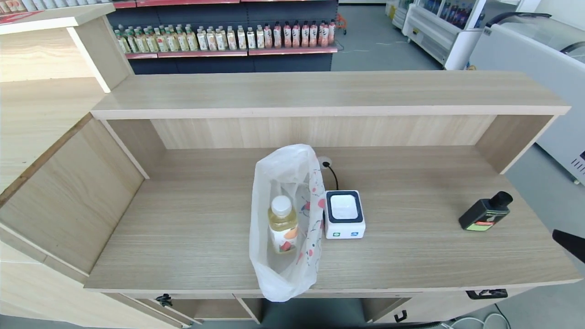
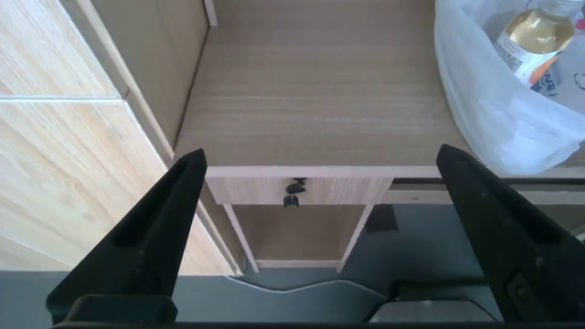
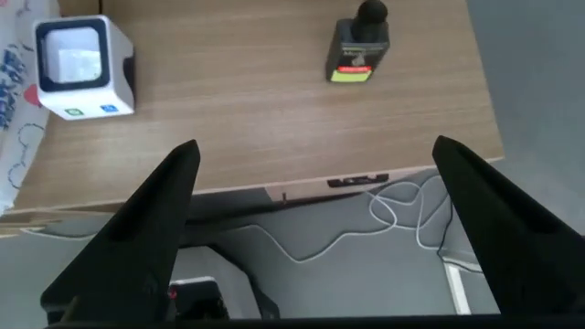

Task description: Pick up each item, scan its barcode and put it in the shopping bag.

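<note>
**Right gripper** (image 3: 315,144): fingers (image 3: 484,210) spread wide with nothing between them, poised off the front edge of the checkout counter (image 3: 256,119).

**Black flat bottle** (image 3: 356,50), judged the item not yet bagged: standing upright on the counter, cap up. Placed ahead of the gap between the right fingers, well apart from both tips.

**Barcode scanner** (image 3: 80,66): stood ahead of those fingers and off to the robot's left of them, window facing up.

**Left gripper** (image 2: 320,155): fingers likewise wide apart and empty, held above and in front of the counter edge.

**Shopping bag** (image 2: 498,110): ahead of the left fingers and off to the robot's right of them, its lower end draped over the counter edge, just beside the scanner. Tea bottle (image 2: 533,32) already inside.

**Hazards, as judged from this arrangement:**
- Upright, flat body standing on the wood: likely to skid ahead of one finger, or to let the tips scrape the counter, if approached too shallow or off-centre.
- Position near the counter's right end: apt to be pushed over the side by such a skid.
- Label orientation in the grasp: could end up turned away from the scanner window, giving no read.
- Limp bag, mouth partly collapsed and overhanging the edge: could be snagged at the rim and dragged off the counter, tea bottle included, during the drop.
- Both arms starting above counter level: liable to strike the front edge on the way down.
</note>
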Tool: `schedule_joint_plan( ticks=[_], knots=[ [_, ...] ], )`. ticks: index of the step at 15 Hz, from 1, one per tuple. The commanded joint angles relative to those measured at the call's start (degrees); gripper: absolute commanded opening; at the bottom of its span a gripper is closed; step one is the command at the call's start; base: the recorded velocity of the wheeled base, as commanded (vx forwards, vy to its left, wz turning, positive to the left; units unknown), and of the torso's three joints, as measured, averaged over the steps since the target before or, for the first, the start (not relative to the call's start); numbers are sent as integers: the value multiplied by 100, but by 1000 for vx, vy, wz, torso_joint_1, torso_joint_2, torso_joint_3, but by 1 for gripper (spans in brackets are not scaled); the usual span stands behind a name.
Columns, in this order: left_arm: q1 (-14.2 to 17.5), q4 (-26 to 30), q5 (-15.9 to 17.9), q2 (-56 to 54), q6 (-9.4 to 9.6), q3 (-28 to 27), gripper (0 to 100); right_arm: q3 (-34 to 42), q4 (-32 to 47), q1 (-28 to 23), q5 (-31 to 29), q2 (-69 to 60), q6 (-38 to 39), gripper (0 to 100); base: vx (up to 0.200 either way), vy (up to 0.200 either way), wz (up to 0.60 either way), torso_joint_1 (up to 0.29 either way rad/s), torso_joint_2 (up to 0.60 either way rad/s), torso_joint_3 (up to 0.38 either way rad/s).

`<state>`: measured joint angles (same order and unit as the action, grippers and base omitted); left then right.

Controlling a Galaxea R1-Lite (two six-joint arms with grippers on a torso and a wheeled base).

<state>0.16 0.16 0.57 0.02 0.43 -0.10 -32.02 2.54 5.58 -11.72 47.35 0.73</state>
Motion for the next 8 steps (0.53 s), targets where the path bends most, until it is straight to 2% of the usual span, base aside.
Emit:
schedule_joint_plan(
  ticks=[1,4,8],
  knots=[
    [2,2,-5,-2,1,1,100,-6,379,-189,-15,-121,-47,100,0,-200,0,2,7,2],
    [2,2,4,-2,1,1,100,3,599,-462,-6,-173,-442,100,0,-200,0,1,1,2],
    [2,2,-5,-2,1,1,100,-32,599,-470,-6,-121,-451,100,0,-200,0,1,0,6]
  ],
)
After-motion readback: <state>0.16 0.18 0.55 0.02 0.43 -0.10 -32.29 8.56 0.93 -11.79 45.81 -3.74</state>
